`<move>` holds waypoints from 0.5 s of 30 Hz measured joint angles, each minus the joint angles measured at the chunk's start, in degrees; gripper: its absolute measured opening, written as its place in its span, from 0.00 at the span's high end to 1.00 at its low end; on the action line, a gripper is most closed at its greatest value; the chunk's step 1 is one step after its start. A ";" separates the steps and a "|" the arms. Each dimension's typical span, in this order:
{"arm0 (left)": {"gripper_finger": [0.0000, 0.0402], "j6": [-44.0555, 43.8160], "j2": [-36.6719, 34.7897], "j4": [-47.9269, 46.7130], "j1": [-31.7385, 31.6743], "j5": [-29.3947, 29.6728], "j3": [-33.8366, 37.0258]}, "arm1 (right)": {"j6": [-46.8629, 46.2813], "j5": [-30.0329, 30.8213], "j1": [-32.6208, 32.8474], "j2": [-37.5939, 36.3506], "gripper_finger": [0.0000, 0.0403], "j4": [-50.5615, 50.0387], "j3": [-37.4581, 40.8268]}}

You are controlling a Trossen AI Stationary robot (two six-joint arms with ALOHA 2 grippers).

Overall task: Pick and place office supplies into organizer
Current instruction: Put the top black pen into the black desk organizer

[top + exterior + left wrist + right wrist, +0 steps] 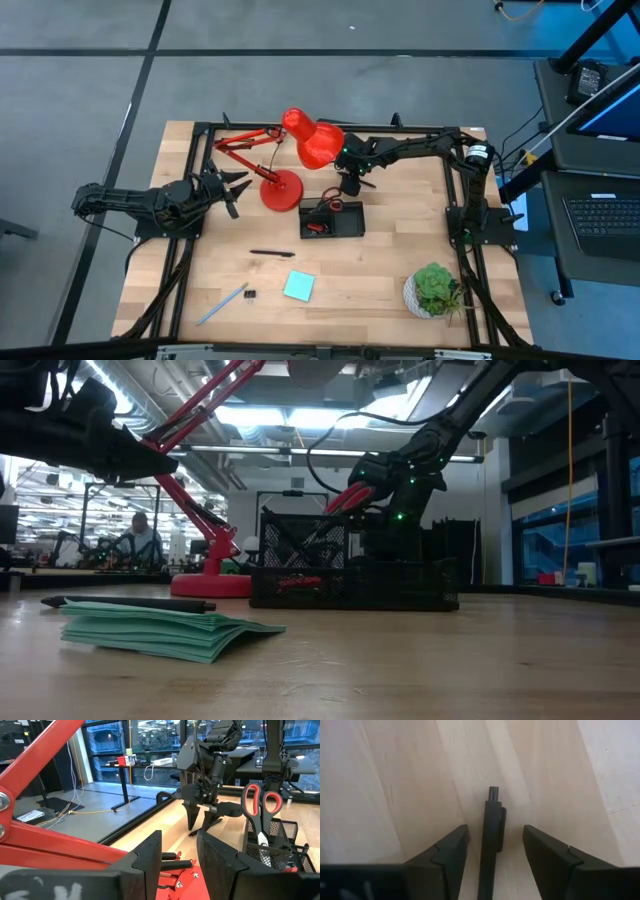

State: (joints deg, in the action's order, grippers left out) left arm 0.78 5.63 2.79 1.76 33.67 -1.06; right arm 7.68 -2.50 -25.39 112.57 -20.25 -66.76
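While flat on wood, slim black pen (491,837) shows clip.

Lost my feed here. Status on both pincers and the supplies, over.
Right pincer open, straddling a black pen behind the organizer. Left pincer open, idle by the lamp base. Scissors already in organizer. Nothing blocking.

A black pen (491,835) lies between the right gripper's fingers (447,852), its lower end cut off by the picture's edge. From above, the tiny black clip (250,294) at 9 o'clock from the teal pad (298,286) is too small to make out. The organizer's (350,222) contents are unclear beyond the red scissors (261,802). The lamp's arm (45,845) runs out of frame.
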 joint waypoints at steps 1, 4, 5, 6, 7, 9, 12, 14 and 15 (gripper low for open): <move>0.71 0.00 0.00 -0.02 0.00 0.00 0.00 | 0.00 -0.06 0.00 0.00 0.54 -0.11 0.00; 0.71 0.00 0.00 0.00 0.00 0.00 0.00 | 0.04 -0.19 0.00 0.02 0.59 -0.53 0.00; 0.71 0.00 0.00 0.00 0.00 0.00 0.00 | 0.04 -0.20 0.00 0.04 0.62 -0.53 0.00; 0.71 0.00 0.00 0.00 0.00 0.00 0.00 | 0.04 -0.20 0.00 0.04 0.64 -0.51 0.00; 0.71 0.00 0.00 0.00 0.00 0.00 0.00 | 0.05 -0.20 0.00 0.04 0.66 -0.51 0.01; 0.71 0.00 0.00 0.00 0.00 0.00 0.00 | 0.09 -0.20 0.00 0.07 0.71 -0.48 0.02; 0.71 0.00 0.00 -0.01 0.00 0.00 0.00 | 0.11 -0.18 0.00 0.11 0.78 -0.40 0.02; 0.71 0.00 0.00 -0.01 0.00 0.00 0.00 | 0.15 -0.18 0.00 0.11 0.83 -0.37 0.02; 0.71 0.00 0.00 -0.02 0.00 0.00 0.00 | 0.19 -0.18 0.00 0.11 0.84 -0.38 0.04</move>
State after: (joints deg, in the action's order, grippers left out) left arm 0.78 5.63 2.77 1.76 33.67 -1.06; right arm 7.87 -2.68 -25.39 112.68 -20.62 -66.72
